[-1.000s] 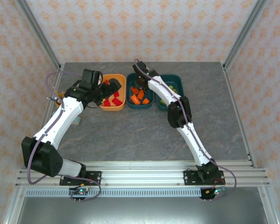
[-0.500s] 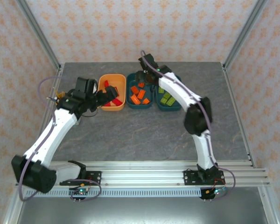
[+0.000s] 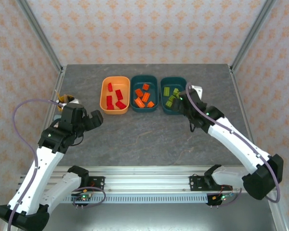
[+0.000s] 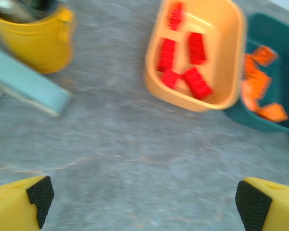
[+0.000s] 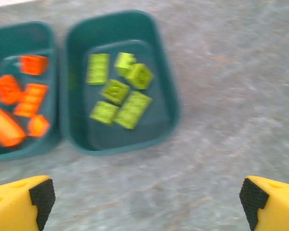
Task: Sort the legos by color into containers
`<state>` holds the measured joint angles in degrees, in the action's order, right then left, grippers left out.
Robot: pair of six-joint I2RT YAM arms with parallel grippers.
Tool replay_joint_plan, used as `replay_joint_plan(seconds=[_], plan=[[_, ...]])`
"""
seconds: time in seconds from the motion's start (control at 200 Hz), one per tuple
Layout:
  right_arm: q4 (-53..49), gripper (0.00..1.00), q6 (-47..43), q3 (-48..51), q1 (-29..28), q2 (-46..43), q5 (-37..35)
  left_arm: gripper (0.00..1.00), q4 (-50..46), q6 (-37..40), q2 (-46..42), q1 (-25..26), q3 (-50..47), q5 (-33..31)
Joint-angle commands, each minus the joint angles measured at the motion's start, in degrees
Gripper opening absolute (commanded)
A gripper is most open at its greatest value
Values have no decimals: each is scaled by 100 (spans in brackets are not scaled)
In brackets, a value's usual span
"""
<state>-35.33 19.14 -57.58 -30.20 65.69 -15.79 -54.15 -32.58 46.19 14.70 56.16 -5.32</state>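
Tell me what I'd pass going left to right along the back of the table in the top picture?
yellow cup → light orange tub with red legos → first teal tub with orange legos → second teal tub with yellow-green legos

The left wrist view comes to us smeared: the red legos [image 4: 183, 57] in the light orange tub [image 4: 221, 43] show no studs, and the contents of the yellow cup [image 4: 38, 43] are a dark smudge cut by the top edge. The middle teal tub [image 4: 284, 33] runs off the right edge and a pale blue strip [image 4: 29, 86] off the left, and we cannot tell what the strip is. Of the left gripper [image 4: 144, 197] we see only fingertips [image 4: 38, 195] in the bottom corners. The same holds for the right gripper [image 5: 147, 197] in its own blurred view, whose left edge cuts the middle teal tub. From above, a white thing [image 3: 197, 89] beside the right teal tub [image 3: 173, 78] is half hidden by the right gripper and too small to name.
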Motion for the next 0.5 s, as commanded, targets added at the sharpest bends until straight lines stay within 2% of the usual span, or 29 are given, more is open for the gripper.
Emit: replay_joint_plan(seconds=[0.0, 0.09, 0.145, 0.21, 0.355, 0.495], plan=[[629, 100, -422, 993, 698, -567, -439, 100, -402, -243, -101, 43, -276, -1962], [1345, 100, -691, 1669, 1248, -915, -134, 100, 631, 419, -678, 46, -903, -2272], [1737, 100, -894, 1929, 1394, -990, -193, 100, 1231, 704, -933, 43, -1355, -2577], [2414, 100, -1257, 2206, 1454, -964, -229, 100, 1745, 1035, -901, 6, -1670, -2634], [3712, 100, -1787, 2456, 1552, -199, -183, 100, 2952, 1893, 233, -49, -1975, -2104], [5248, 100, -1983, 2619, 1939, 840, 245, 100, 5069, 2293, 1290, -336, -2486, -2027]])
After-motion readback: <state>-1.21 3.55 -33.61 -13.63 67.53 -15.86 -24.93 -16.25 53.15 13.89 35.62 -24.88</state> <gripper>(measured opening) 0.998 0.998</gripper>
